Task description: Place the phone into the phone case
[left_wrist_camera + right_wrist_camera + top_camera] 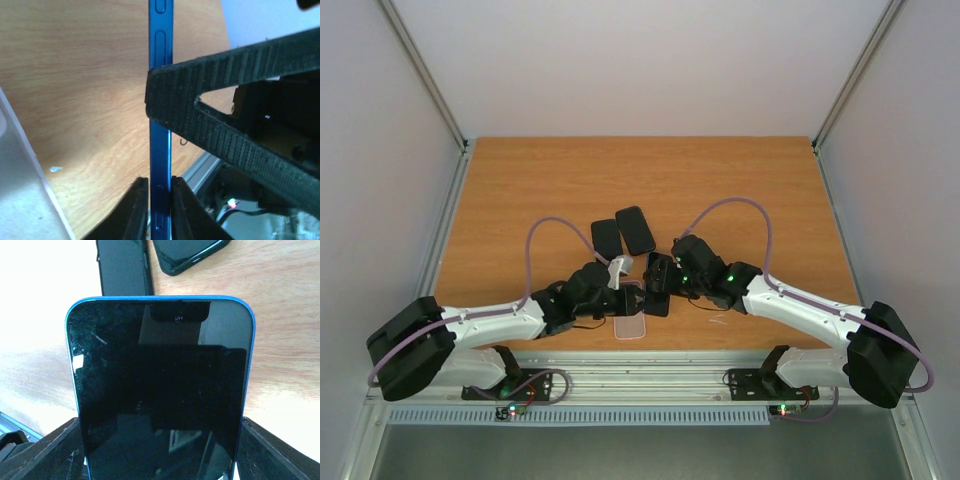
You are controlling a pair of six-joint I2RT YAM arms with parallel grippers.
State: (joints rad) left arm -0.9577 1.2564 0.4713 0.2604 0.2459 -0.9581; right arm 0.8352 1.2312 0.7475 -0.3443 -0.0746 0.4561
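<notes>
A blue-edged phone (160,385) with a dark screen is held between both grippers above the table's near edge. My left gripper (160,181) is shut on the phone's thin edge (161,100), one finger against each face. My right gripper (160,445) is closed across the phone's width, with a finger at each long side. Its ribbed black finger (235,100) crosses the left wrist view. In the top view the two grippers (623,272) (656,276) meet just above the clear phone case (631,326), which lies flat at the front edge.
Two dark phones or cases (606,238) (636,230) lie side by side on the wooden table (520,200) just beyond the grippers. They also show at the top of the right wrist view (125,267) (187,252). Grey walls and metal rails enclose the table.
</notes>
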